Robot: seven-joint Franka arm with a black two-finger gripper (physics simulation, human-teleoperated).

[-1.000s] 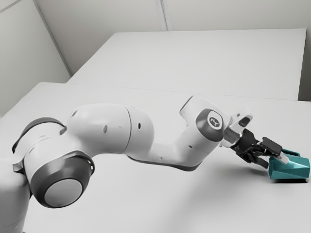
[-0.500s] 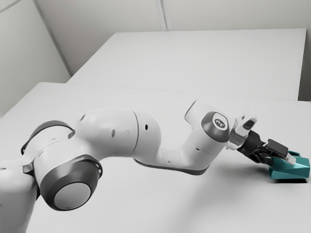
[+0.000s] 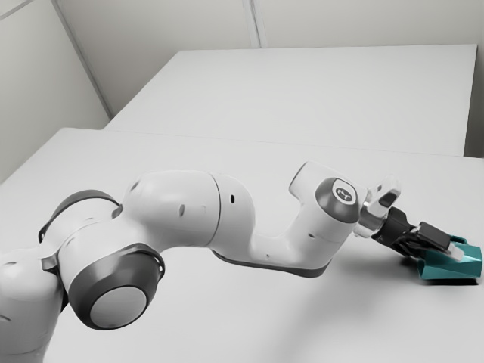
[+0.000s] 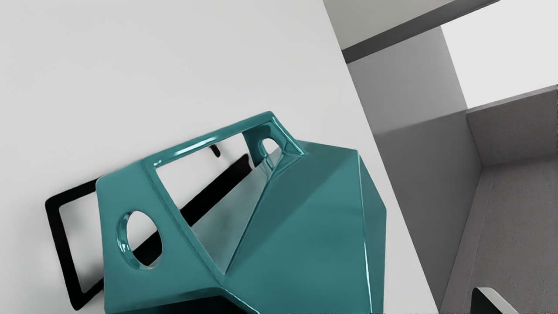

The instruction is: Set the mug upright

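The teal faceted mug (image 3: 452, 266) lies on its side at the exterior view's right edge, its mouth facing the arm. My gripper (image 3: 439, 243) is at the mouth end, and its light fingertip overlaps the mug's upper side. In the wrist view the mug (image 4: 309, 226) shows its angular handle and part of its dark mouth. There the gripper (image 4: 488, 302) has one fingertip in sight, standing well apart from the mug's wall, so it is open. The other fingertip is hidden; whether it is inside the mug cannot be told.
The mug rests on a pale table (image 3: 227, 302), with its dark shadow beneath. A table edge runs close beyond the mug in the wrist view. A second pale surface (image 3: 302, 91) stands farther back, before light walls.
The arm has moved toward the exterior view's right and slightly down, bringing my gripper farther over the mug. The mug looks unmoved.
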